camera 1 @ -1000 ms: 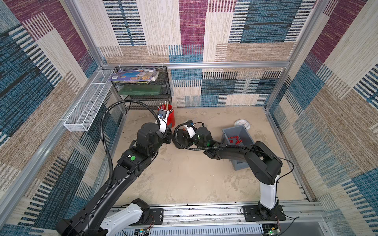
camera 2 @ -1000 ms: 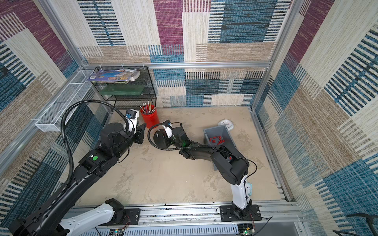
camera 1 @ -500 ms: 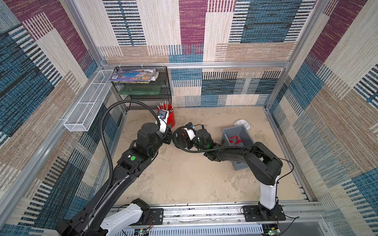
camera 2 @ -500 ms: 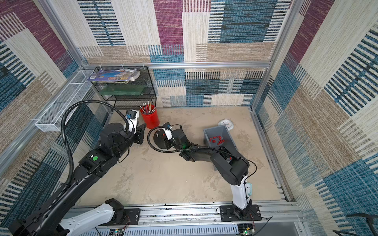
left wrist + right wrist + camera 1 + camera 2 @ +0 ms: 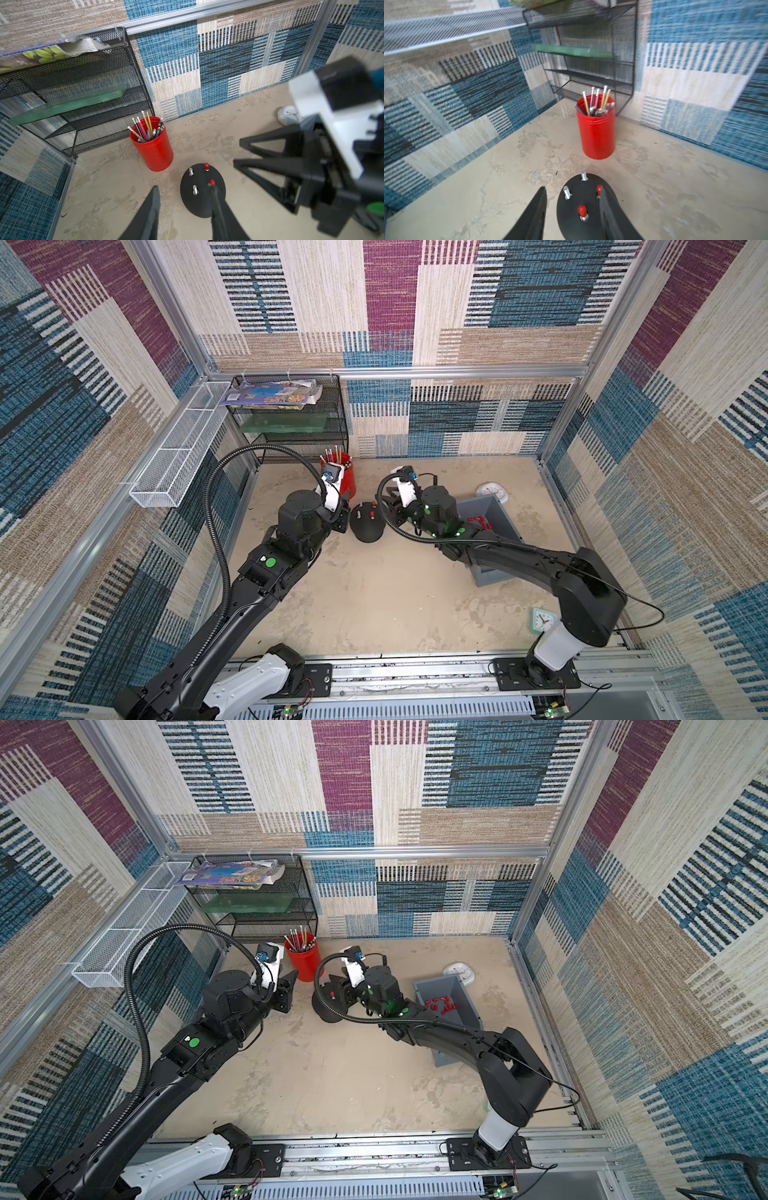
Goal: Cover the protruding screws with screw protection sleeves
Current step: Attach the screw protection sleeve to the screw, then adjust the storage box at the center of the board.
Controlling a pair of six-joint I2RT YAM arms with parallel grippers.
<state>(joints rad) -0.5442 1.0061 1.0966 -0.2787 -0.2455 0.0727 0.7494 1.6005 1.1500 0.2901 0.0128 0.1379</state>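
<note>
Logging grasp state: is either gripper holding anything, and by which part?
Nothing is held. The left gripper and right gripper both stand open and empty near the black base.

Overhead top views; close wrist views share the black base (image 5: pixel 201 200).

Black dome-shaped base (image 5: pixel 202 199): matt, fine-grained, plastic-looking.
Bare silver-grey studs (image 5: pixel 191 171): bright, shiny metal.
Small red caps (image 5: pixel 206 166): smooth, glossy plastic.
Red cylindrical cup (image 5: pixel 154 151), at the base's eleven o'clock: smooth, satin sheen.
Grey open bin (image 5: pixel 469 1006), at its three o'clock: matt plastic.
Beige table top (image 5: pixel 488 176): mottled, stone-like, faint gloss.
Black mesh shelf (image 5: pixel 99 116): matt metal wire.
</note>
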